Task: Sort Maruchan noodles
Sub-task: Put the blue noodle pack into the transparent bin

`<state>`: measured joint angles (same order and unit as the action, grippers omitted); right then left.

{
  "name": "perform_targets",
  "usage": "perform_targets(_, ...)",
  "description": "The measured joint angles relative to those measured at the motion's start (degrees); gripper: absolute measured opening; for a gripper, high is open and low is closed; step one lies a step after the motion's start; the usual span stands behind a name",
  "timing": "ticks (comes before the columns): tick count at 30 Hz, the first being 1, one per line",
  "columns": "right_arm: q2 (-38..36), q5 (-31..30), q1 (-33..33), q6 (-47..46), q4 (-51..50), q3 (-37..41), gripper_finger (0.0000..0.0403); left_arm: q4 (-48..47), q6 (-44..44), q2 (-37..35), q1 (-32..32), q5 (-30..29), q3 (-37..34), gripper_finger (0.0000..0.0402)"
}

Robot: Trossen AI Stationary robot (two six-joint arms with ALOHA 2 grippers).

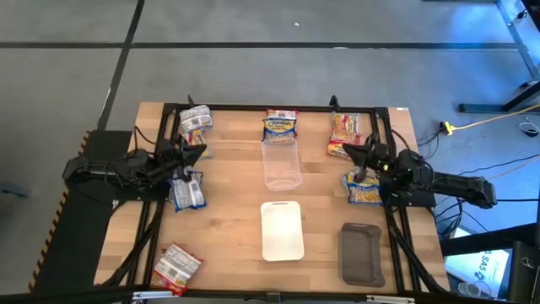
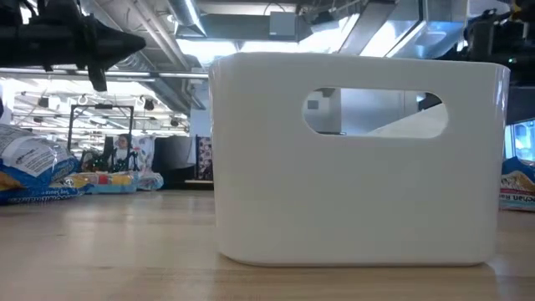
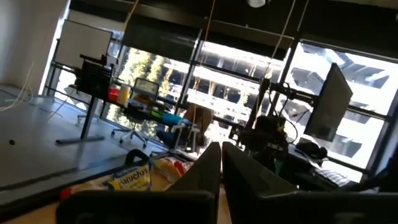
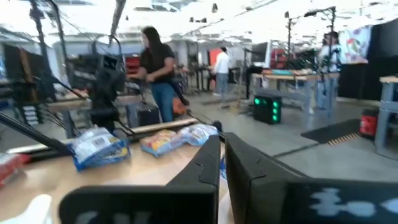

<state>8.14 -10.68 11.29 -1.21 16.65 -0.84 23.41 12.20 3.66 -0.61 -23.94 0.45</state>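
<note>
On the left side of the tabletop (image 1: 228, 211), the left claw (image 1: 199, 152) is held closed and empty, above the bare wood between a silver-grey packet (image 1: 195, 121) at the far edge and a blue packet (image 1: 187, 191) nearer the front. A further silver-and-red packet (image 1: 176, 266) lies at the front left corner, well apart from the rest. At the far middle a blue-yellow packet (image 1: 280, 125) is seen, touching or just behind a clear container (image 1: 282, 164). To the right, a red-orange packet (image 1: 346, 133) lies at the far edge and a yellowish packet (image 1: 364, 187) nearer the front; the right claw (image 1: 351, 149) is closed on nothing between them.

Nothing has been sorted yet, it is judged. The packets are flat and crinkly, so a closing claw could slide off the film or push a packet along instead of lifting it. The front-corner packet may be awkward to reach.

A white tray (image 1: 282, 230) and a dark grey tray (image 1: 361, 252) stand near the front, both empty. The low view is largely blocked by a white bin (image 2: 359, 159). People are seen in the room beyond, away from the arms.
</note>
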Motion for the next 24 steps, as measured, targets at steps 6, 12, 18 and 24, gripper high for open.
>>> perform_targets(6, 12.2, -5.5, 0.0, 0.3, 0.3, -5.6, 0.0005, 6.1, -0.4, 6.3, 2.8, 1.6, 0.0, 0.0009)
perform_targets(12, 28.1, -7.8, 1.7, 4.2, 0.3, -13.7, 0.0005, 11.1, 0.8, 13.3, 4.5, 4.0, 0.0, 0.0009)
perform_targets(18, 44.3, 3.7, 11.3, 4.6, 0.0, -22.8, 0.0005, 14.2, 0.8, 18.8, 5.3, 4.1, 0.0, 0.0009)
perform_targets(24, 59.8, 16.0, 19.9, 4.5, -0.2, -32.4, 0.0005, 15.4, 0.8, 21.6, 5.4, 3.6, 0.0, 0.0009)
